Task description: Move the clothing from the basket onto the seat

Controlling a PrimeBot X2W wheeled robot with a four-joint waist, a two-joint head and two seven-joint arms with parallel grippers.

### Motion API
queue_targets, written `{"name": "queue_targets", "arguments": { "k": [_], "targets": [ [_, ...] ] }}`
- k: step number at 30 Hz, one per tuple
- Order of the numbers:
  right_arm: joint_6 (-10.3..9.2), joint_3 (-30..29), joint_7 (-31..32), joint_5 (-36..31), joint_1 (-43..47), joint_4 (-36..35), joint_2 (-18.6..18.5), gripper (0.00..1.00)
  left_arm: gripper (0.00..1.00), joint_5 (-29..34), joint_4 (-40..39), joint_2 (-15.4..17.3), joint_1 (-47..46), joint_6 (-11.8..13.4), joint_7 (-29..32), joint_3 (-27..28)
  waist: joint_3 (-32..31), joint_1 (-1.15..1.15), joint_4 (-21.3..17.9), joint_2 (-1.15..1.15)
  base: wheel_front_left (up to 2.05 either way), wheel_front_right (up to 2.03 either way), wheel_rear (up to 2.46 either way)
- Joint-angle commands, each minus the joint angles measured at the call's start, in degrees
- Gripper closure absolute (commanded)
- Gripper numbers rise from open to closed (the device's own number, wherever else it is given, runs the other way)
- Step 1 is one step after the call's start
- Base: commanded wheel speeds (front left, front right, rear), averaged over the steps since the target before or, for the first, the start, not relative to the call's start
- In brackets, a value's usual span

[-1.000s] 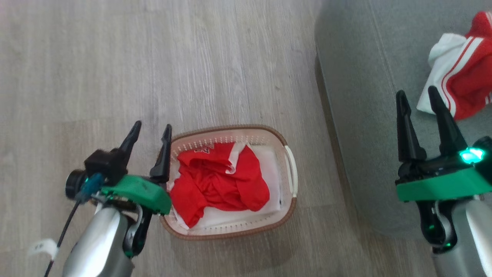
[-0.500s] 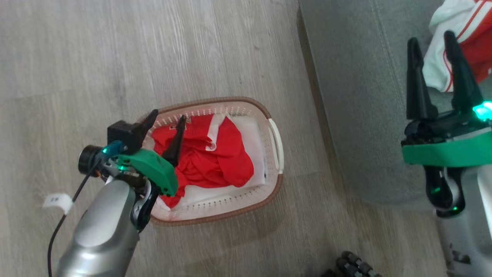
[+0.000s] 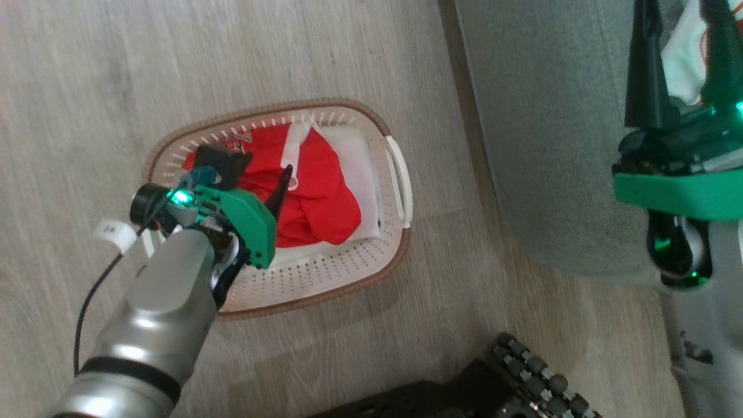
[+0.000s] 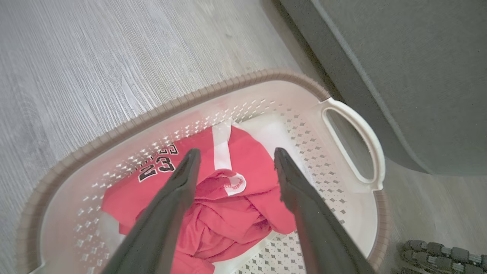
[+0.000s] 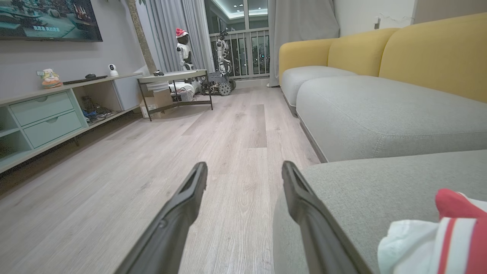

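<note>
One piece moved, one left: your left gripper (image 4: 236, 154) is over the basket (image 3: 325, 278) now.
A second ago it stood beside the rim; it has come in above the red garment (image 3: 313, 186), centre-left of the head view, fingers spread astride the cloth, nothing pinched yet. The other garment (image 3: 684, 64) lies on the seat (image 3: 540, 145), upper right, near your right gripper (image 5: 244, 167), likewise spread and empty. Closing looks next.

Number "23" in black on the red jersey (image 4: 220, 217) in the basket (image 4: 114, 131); neck label (image 4: 234, 184) print unreadable
</note>
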Motion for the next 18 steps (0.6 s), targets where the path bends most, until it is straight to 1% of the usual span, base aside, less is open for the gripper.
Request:
{"name": "queue_targets", "arguments": {
  "k": [1,10,18],
  "targets": [
    [-0.01,0.6,-0.4,-0.3,-0.3,-2.1,0.2,0.0,0.0,-0.3,-0.1,0.4,-1.2,-0.2,0.2,0.9,2.2,-0.01,-1.1,0.0,0.0,0.0,0.0],
    [-0.01,0.7,-0.4,-0.7,-4.9,-3.9,2.1,0.0,0.0,-2.2,10.6,-0.1,-8.8,-0.3,4.4,-1.8,8.2,-0.01,-3.1,0.0,0.0,0.0,0.0],
    [-0.01,1.1,-0.4,-1.3,-6.8,-5.8,3.3,0.0,0.0,-2.8,15.7,-0.7,-13.2,-0.4,8.0,-6.6,12.2,-0.01,-4.6,0.0,0.0,0.0,0.0]
  ]
}}
